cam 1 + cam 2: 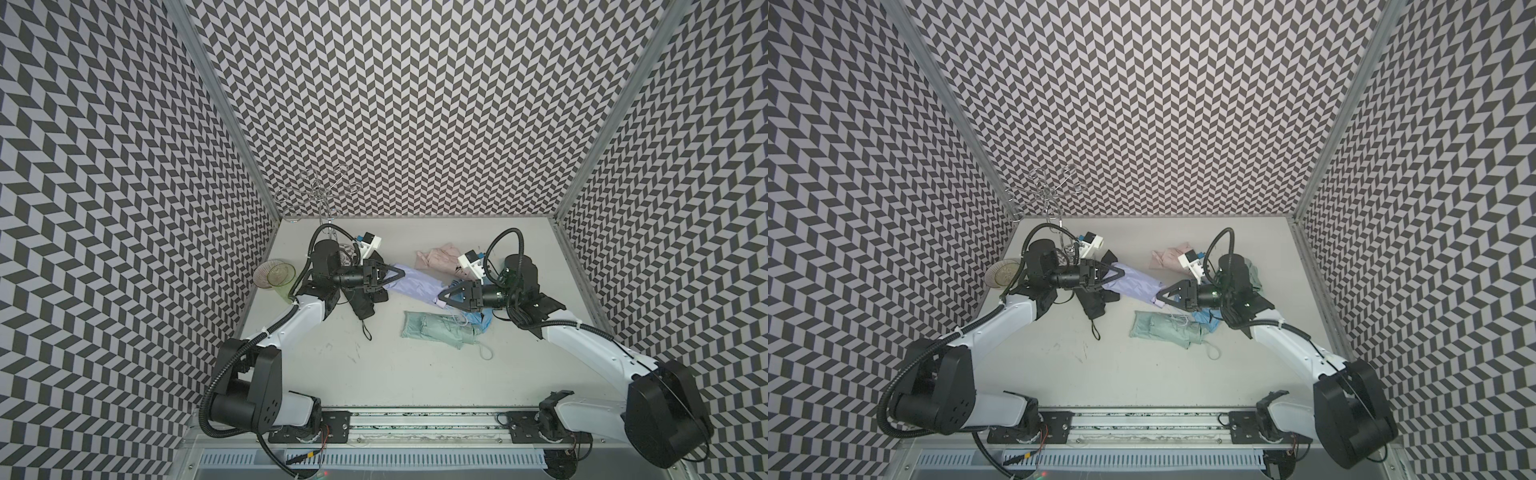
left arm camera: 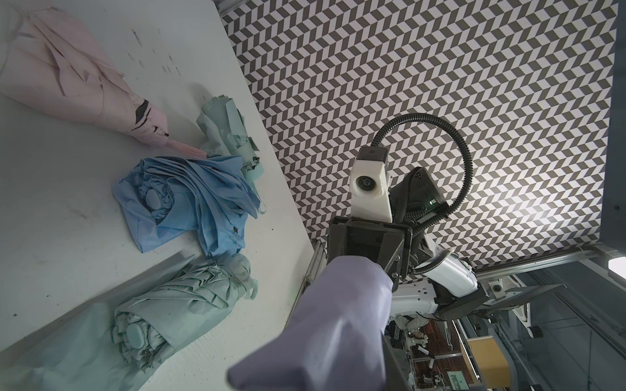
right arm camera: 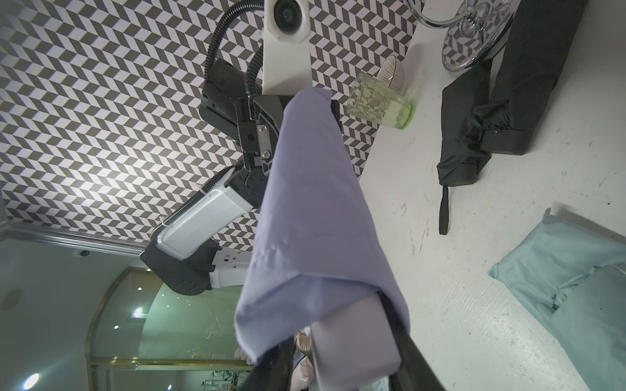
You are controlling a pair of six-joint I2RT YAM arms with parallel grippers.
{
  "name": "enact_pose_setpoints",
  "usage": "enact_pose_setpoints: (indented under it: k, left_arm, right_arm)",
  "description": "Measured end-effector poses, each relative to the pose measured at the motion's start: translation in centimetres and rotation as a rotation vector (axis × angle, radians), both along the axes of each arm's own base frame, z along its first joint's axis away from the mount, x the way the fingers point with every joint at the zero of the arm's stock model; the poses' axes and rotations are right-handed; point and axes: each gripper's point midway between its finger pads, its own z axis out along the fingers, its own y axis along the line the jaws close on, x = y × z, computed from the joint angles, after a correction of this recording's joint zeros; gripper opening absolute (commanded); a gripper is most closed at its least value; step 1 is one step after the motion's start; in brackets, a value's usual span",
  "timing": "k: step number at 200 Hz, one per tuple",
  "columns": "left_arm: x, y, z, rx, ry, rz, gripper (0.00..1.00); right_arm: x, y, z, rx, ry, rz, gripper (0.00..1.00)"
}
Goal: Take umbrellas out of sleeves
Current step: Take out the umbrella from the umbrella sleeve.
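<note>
Chevron-patterned walls (image 1: pixel 415 104) in black and white close in a pale grey surface (image 1: pixel 374 374), scuffed here and there. Near its middle, in both top views, a lilac sleeve (image 1: pixel 415 284) stretches between the two arms. The left pincer (image 1: pixel 400 274) is clamped on the sleeve's closed, bunched tip. The right pincer (image 1: pixel 442 297) is at the open end. In the right wrist view the lilac umbrella's handle (image 3: pixel 352 335) pokes out of the sleeve mouth between the pincer's dark fingers (image 3: pixel 410 342). One finger lies against the handle, but I cannot tell whether the two are pressed together on it. The rest of the lilac umbrella is inside the sleeve. Behind this pair lies a pink umbrella (image 1: pixel 436 259), loose and wrinkled. In front of it, a mint green umbrella (image 1: pixel 440 332) rests flat with its white wrist loop trailing. A crumpled light blue umbrella (image 1: pixel 478 322) lies just beside it, under the right pincer's wrist. A second mint green umbrella (image 2: pixel 230 135) lies near the surface's edge by the right arm. Beneath the left arm are the black umbrellas (image 1: pixel 365 307), one with its strap stretched toward the front. At the left edge lie two clear cups (image 1: pixel 276 272), one tinted green, and a wire stand (image 1: pixel 320 195) rises in the back left corner.
</note>
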Motion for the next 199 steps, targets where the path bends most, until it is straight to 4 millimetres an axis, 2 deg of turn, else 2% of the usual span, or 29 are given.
enact_pose_setpoints:
  k: [19,53,68,72,86,97,102,121,163,199]
  left_arm:
    - [-0.3,-0.3,-0.1,0.003,0.006,-0.01,0.0]
    - [-0.3,-0.2,-0.3,0.005,0.015,-0.01,0.0]
    - [-0.4,-0.2,-0.4,0.007,0.019,-0.014,0.0]
    - [-0.3,-0.1,-0.4,0.008,0.018,-0.014,0.06]
    - [-0.3,0.0,-0.5,0.015,0.021,-0.012,0.4]
    - [-0.1,0.0,-0.5,0.025,0.011,-0.005,0.61]
    - [0.1,0.1,-0.6,0.031,0.01,0.001,0.67]
    - [0.5,0.5,-1.0,0.052,0.018,0.02,0.77]
    - [1.5,1.4,-2.4,0.111,0.026,0.067,0.79]
    - [2.3,1.8,-2.4,0.18,-0.021,0.096,0.68]
  right_arm:
    - [0.2,0.3,0.0,0.004,-0.005,0.005,0.39]
    - [0.4,0.5,-0.3,0.004,0.005,0.014,0.22]
    - [0.3,0.5,-0.2,0.009,-0.006,0.022,0.19]
    - [0.3,0.5,-0.2,0.009,-0.007,0.023,0.19]
    - [0.3,0.5,-0.2,0.008,-0.009,0.025,0.17]
    - [0.3,0.5,-0.2,0.008,-0.013,0.026,0.15]
    - [0.3,0.5,-0.2,0.008,-0.016,0.023,0.14]
    - [0.5,0.5,-0.3,0.003,-0.013,0.017,0.12]
    - [1.0,0.6,-0.9,-0.013,0.006,0.012,0.1]
    - [1.5,0.8,-0.9,-0.025,0.005,0.017,0.1]
